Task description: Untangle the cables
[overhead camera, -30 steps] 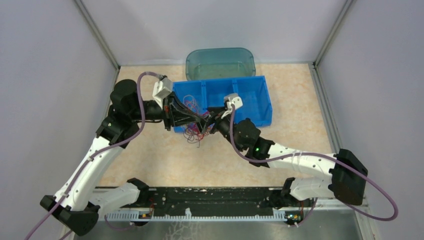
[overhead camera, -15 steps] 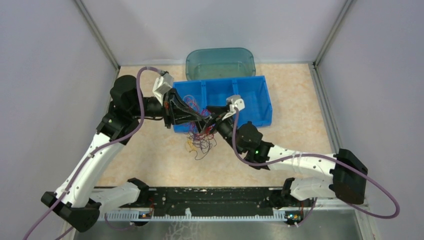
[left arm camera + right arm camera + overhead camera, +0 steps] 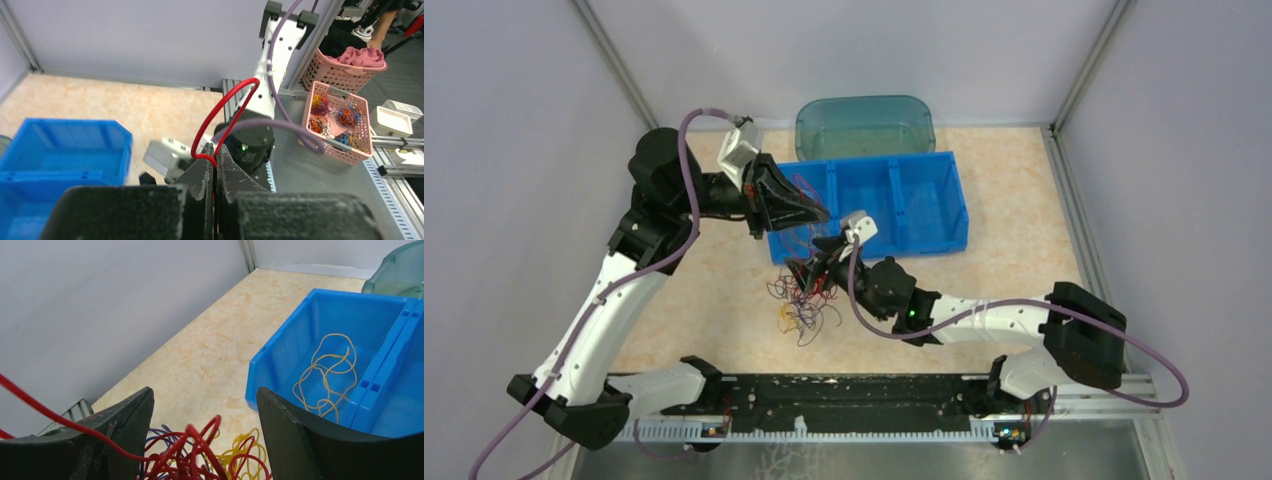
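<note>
The cables (image 3: 800,303) are a loose clump of red, yellow and dark purple strands hanging in the air from my left gripper, just in front of the blue bin (image 3: 944,238). My left gripper (image 3: 814,212) is raised above the bin's left front corner and shut on one red cable (image 3: 224,114), which loops out past its fingertips in the left wrist view. My right gripper (image 3: 804,272) is open just above the clump. In the right wrist view the clump (image 3: 200,452) lies between and below the fingers (image 3: 127,425). A single yellow cable (image 3: 325,371) lies in the bin's left compartment.
The blue bin (image 3: 280,347) has three compartments. A teal translucent tub (image 3: 864,125) stands behind it against the back wall. Grey walls close in the left, right and back. A pink basket of cables (image 3: 340,120) sits outside the cell.
My left gripper has risen and drawn back with the red cable. My right gripper has moved left and nearer. The clump still hangs in the air, now farther left and nearer.
</note>
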Motion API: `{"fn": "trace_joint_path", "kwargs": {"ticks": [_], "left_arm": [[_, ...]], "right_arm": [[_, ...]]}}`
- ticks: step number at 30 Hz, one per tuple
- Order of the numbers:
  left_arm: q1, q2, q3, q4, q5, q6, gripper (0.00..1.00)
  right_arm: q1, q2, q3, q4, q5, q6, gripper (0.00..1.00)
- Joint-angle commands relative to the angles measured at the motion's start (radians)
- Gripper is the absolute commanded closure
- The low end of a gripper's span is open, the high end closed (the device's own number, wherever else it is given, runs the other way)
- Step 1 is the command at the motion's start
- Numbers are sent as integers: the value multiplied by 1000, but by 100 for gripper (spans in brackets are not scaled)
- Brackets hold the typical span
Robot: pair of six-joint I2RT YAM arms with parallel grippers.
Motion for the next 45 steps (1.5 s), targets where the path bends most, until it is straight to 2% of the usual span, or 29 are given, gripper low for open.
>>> {"fn": "trace_joint_path", "kwargs": {"ticks": [1, 22, 30, 37, 42, 45], "left_arm": [[-6, 22, 121, 41, 21, -23, 100], [-6, 207, 727, -28, -74, 84, 100], [-6, 142, 584, -41, -78, 169, 100], [-6, 108, 487, -31, -54, 173, 100], [-7, 100, 437, -26, -35, 159, 100], [-7, 99, 434, -25, -33, 156, 100]], "right_arm": [[5, 18, -42, 84, -20, 35, 25], [6, 57, -281, 145, 70, 224, 28], [5, -251, -287, -92, 47, 156, 18], [6, -566, -242, -331, -33, 82, 10], [5, -562, -89, -430, -185, 3, 10], [5, -507, -8, -411, -250, -32, 11]]}}
